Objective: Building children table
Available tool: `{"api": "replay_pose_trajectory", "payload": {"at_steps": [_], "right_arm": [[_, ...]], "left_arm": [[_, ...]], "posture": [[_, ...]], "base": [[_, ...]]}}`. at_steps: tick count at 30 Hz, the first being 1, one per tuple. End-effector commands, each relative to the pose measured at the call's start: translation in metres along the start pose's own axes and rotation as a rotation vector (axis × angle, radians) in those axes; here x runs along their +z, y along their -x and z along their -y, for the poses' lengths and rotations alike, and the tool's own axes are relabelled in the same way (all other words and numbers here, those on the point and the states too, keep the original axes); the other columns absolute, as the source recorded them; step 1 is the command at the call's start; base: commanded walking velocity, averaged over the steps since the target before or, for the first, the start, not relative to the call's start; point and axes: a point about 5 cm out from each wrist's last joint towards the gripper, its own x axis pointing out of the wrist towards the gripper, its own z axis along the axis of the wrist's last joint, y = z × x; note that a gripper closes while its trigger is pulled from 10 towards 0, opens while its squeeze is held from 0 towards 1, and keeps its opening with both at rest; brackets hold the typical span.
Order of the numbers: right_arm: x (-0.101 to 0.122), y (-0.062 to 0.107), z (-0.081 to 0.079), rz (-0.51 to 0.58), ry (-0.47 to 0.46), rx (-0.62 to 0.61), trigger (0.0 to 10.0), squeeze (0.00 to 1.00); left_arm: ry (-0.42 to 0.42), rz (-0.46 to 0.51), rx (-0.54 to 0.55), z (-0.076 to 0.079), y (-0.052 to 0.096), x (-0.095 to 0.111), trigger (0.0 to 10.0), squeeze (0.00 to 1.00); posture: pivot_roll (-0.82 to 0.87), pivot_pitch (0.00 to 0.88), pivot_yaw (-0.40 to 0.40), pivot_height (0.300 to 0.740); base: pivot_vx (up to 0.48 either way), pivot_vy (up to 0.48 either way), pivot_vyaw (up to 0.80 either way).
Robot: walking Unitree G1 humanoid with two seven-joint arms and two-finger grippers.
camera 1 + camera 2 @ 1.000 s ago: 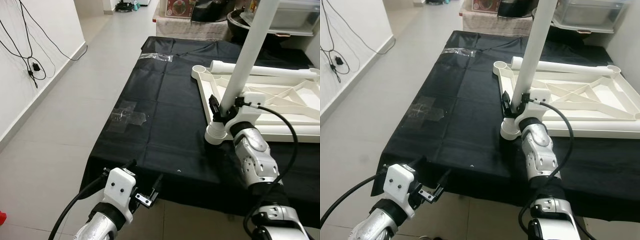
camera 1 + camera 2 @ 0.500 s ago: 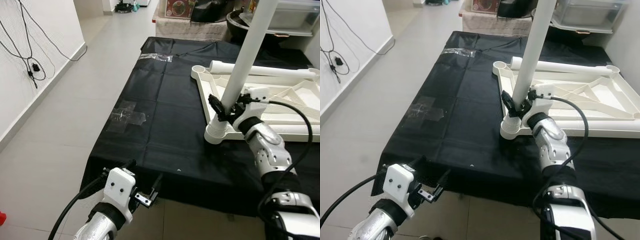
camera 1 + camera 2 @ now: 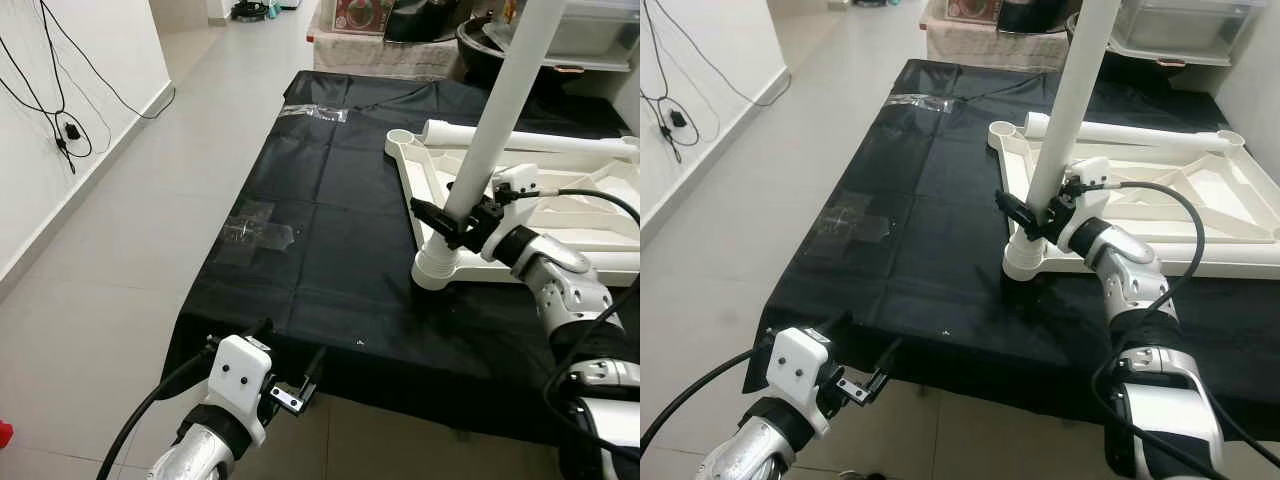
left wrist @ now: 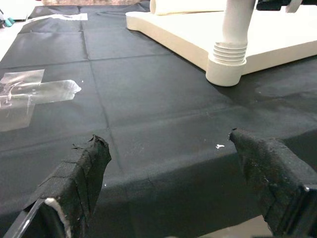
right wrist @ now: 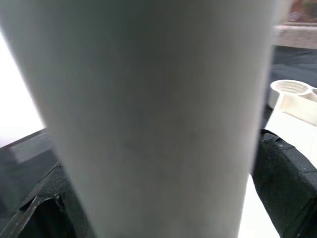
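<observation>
White leg [image 3: 490, 130] stands threaded in the top's [image 3: 600, 245] corner, right gripper [image 3: 455, 215] fingers open around it; left gripper [image 4: 173, 183] fingers apart; other sockets unfilled.

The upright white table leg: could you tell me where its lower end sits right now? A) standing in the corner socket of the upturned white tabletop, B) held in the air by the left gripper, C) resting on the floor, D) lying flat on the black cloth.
A: the table leg rises from the corner socket of the upturned tabletop, with the right gripper open around it.
</observation>
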Motion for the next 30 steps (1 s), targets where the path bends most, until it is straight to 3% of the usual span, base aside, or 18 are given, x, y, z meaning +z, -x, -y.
{"api": "replay_pose_trajectory", "payload": {"at_steps": [1, 22, 23, 24, 28, 29, 30], "right_arm": [[0.0027, -0.0014, -0.0003, -0.028, 0.002, 0.057, 10.0, 0.00], [0.0044, -0.0027, 0.0022, -0.071, -0.029, 0.167, 10.0, 0.00], [0.0049, -0.0031, 0.0024, -0.068, -0.030, 0.166, 8.0, 0.00], [0.0056, -0.0036, 0.0026, -0.064, -0.031, 0.164, 4.6, 0.00], [0.0060, -0.0040, 0.0027, -0.061, -0.031, 0.163, 4.6, 0.00], [0.0069, -0.0048, 0.0027, -0.055, -0.030, 0.162, 0.0, 0.00], [0.0069, -0.0048, 0.0027, -0.055, -0.030, 0.162, 0.0, 0.00]], "left_arm": [[-0.018, -0.022, 0.004, -0.0010, 0.0012, -0.0044, 10.0, 0.00], [-0.017, -0.024, 0.007, -0.0011, 0.0021, -0.0046, 10.0, 0.00], [-0.018, -0.024, 0.007, -0.0011, 0.0021, -0.0046, 10.0, 0.00], [-0.018, -0.025, 0.007, -0.0012, 0.0022, -0.0047, 10.0, 0.00], [-0.018, -0.026, 0.007, -0.0013, 0.0023, -0.0048, 10.0, 0.00], [-0.018, -0.027, 0.007, -0.0012, 0.0024, -0.0050, 10.0, 0.00], [-0.018, -0.027, 0.007, -0.0012, 0.0024, -0.0050, 10.0, 0.00]], "posture": [[0.15, 0.162, -0.016, 0.740], [0.16, 0.166, -0.016, 0.740], [0.16, 0.166, -0.018, 0.740], [0.16, 0.165, -0.018, 0.740], [0.16, 0.164, -0.017, 0.740], [0.16, 0.160, -0.018, 0.740], [0.16, 0.160, -0.018, 0.740]], "base": [[0.000, 0.000, 0.00], [0.000, 0.000, 0.00], [0.000, 0.000, 0.00], [0.000, 0.000, 0.00], [0.000, 0.000, 0.00], [0.000, 0.000, 0.00], [0.000, 0.000, 0.00]]}}
